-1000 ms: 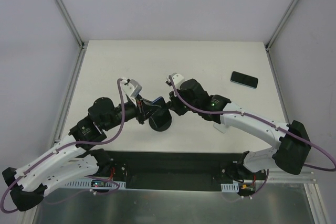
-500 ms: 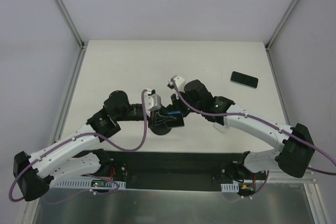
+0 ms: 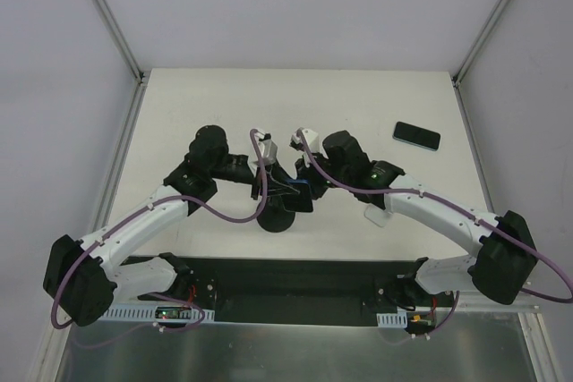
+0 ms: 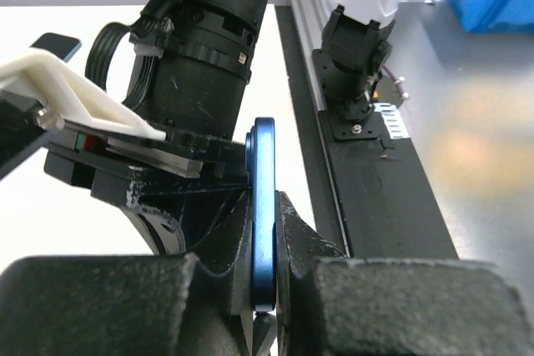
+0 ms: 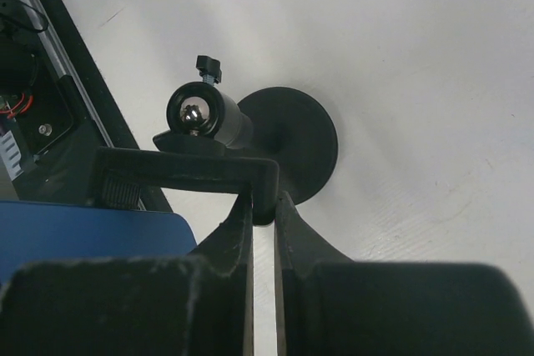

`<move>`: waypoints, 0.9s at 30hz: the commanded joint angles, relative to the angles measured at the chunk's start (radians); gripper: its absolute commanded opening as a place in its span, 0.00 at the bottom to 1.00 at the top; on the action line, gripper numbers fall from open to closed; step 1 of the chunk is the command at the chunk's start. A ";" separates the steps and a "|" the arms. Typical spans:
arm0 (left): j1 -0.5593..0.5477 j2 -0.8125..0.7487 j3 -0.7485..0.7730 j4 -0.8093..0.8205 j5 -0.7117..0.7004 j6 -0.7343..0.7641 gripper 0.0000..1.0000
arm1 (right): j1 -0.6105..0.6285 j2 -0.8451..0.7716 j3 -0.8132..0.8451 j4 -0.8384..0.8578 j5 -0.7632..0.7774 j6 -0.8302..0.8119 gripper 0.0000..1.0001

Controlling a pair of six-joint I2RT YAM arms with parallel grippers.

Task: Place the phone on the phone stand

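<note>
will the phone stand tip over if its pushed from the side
The phone stand looks top-heavy, with a cradle raised above a round base, so a side push may tip it. Its ball joint could swivel under load. The right gripper pinching the cradle probably steadies it.

The phone (image 4: 264, 223) is blue, the phone stand (image 5: 302, 141) matte black, and the table (image 3: 269, 100) plain white.

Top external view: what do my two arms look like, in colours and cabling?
Both look alike. The left arm and right arm have white links between bulky black joints, and each has a purple cable looping loosely alongside. A green light glows near the right wrist. Up close, the fingers are matte black and blocky.
</note>
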 commanded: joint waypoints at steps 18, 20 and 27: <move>0.103 0.060 0.125 -0.145 0.029 0.020 0.00 | -0.042 -0.111 -0.048 0.164 -0.046 -0.013 0.01; 0.101 0.025 0.077 -0.162 -0.105 -0.021 0.00 | -0.041 -0.136 -0.085 0.239 0.047 0.047 0.01; 0.058 -0.064 0.041 -0.345 -0.299 -0.086 0.00 | -0.011 -0.216 -0.203 0.428 0.231 0.090 0.00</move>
